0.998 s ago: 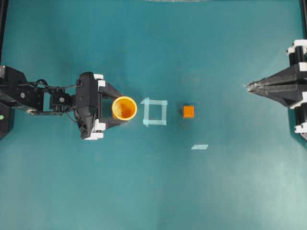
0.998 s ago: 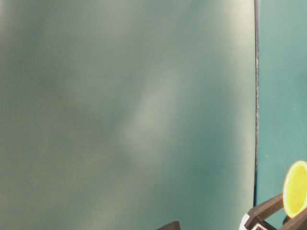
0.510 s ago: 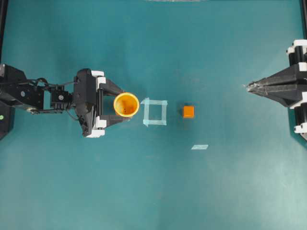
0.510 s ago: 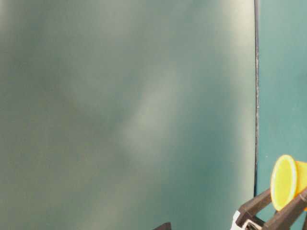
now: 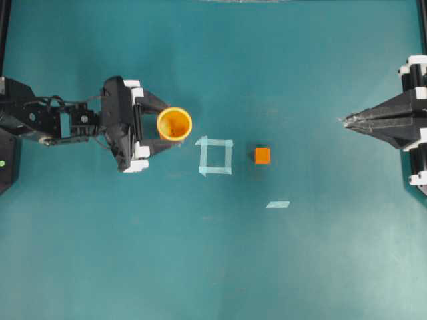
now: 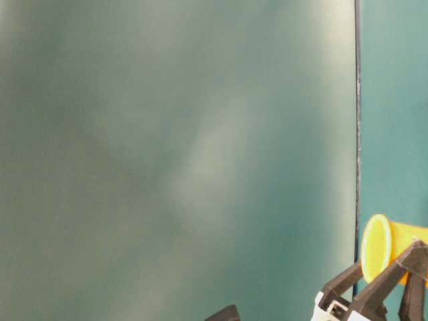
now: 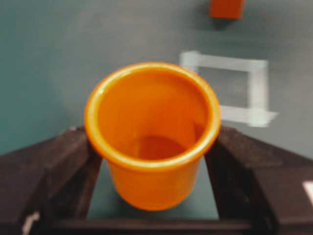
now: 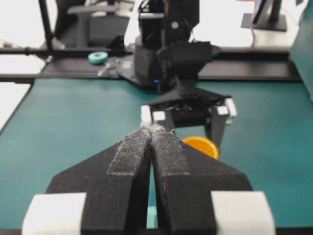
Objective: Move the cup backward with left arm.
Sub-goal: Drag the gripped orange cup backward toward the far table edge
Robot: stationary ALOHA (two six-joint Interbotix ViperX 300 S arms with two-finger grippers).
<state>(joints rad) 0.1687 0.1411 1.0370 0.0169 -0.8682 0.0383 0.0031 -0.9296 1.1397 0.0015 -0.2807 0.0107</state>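
Note:
The orange cup (image 5: 175,124) sits upright between the fingers of my left gripper (image 5: 163,125), which is shut on its sides. The black left arm (image 5: 60,123) reaches in from the left edge. In the left wrist view the cup (image 7: 152,132) fills the middle, with a dark finger (image 7: 44,166) pressed against each side of it. The table-level view shows the cup (image 6: 384,244) at the lower right, held by the fingers (image 6: 381,284). My right gripper (image 5: 347,121) rests at the far right, shut and holding nothing, as its own view shows (image 8: 151,129).
A pale tape square (image 5: 215,156) lies just right of and below the cup. A small orange cube (image 5: 262,155) sits beyond it, and a short tape strip (image 5: 277,205) lies lower right. Teal tabletop surrounds them.
My left gripper has carried the cup toward the top of the overhead view, away from the tape square's left side. The right arm has not moved.

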